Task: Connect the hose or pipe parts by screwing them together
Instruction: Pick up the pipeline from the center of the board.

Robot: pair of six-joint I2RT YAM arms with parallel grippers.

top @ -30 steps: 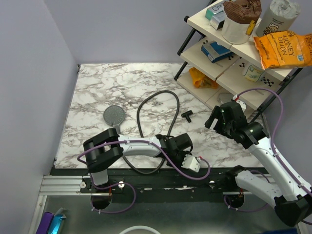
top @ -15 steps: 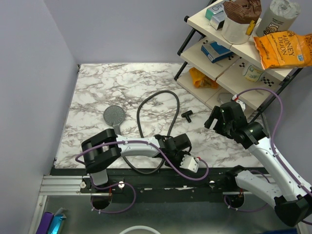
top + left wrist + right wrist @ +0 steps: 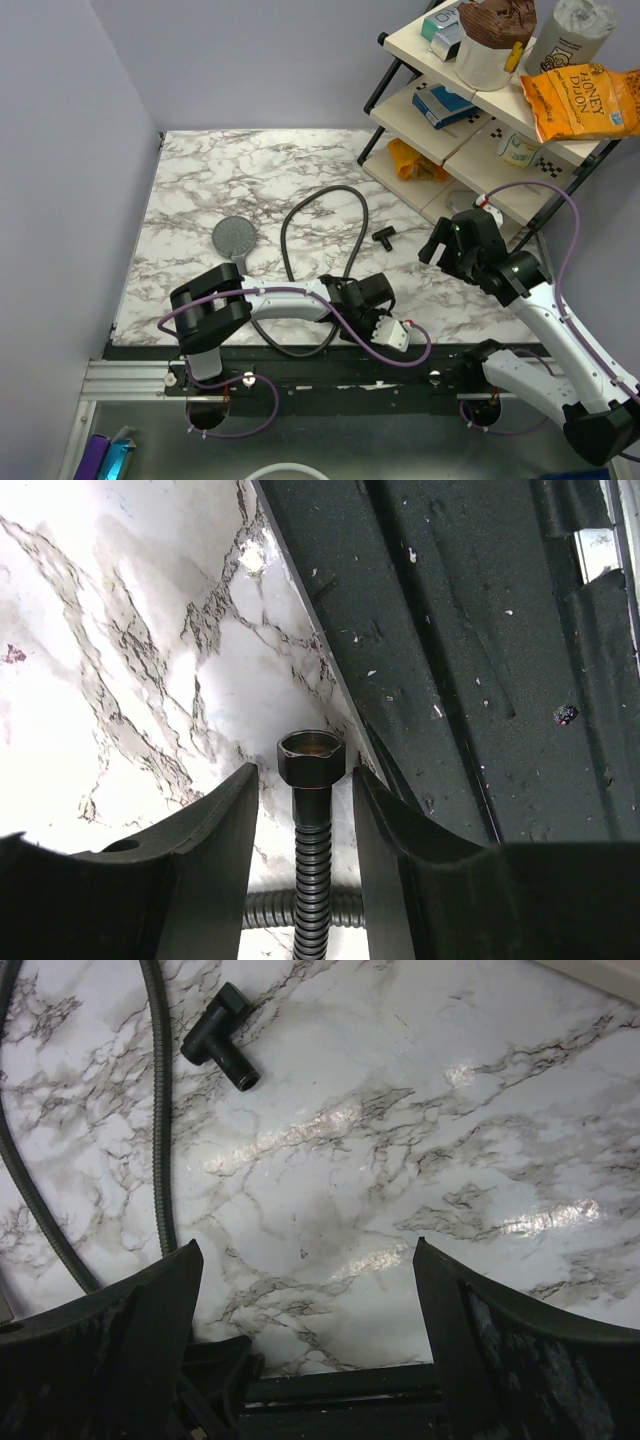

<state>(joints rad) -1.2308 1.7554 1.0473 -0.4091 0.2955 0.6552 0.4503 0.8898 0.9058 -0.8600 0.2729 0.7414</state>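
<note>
Shows left gripper (image 3: 304, 771) half-open astride ribbed black flexible hose (image 3: 312, 880) just behind its hexagonal nut (image 3: 312, 758), gaps on 2 sides; right gripper (image 3: 305, 1244) spread wide over glossy veined marble tabletop (image 3: 450, 1110).

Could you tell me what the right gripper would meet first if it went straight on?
Probably the bare marble table: the right gripper faces it, open; the black fitting lies off that line.
</note>
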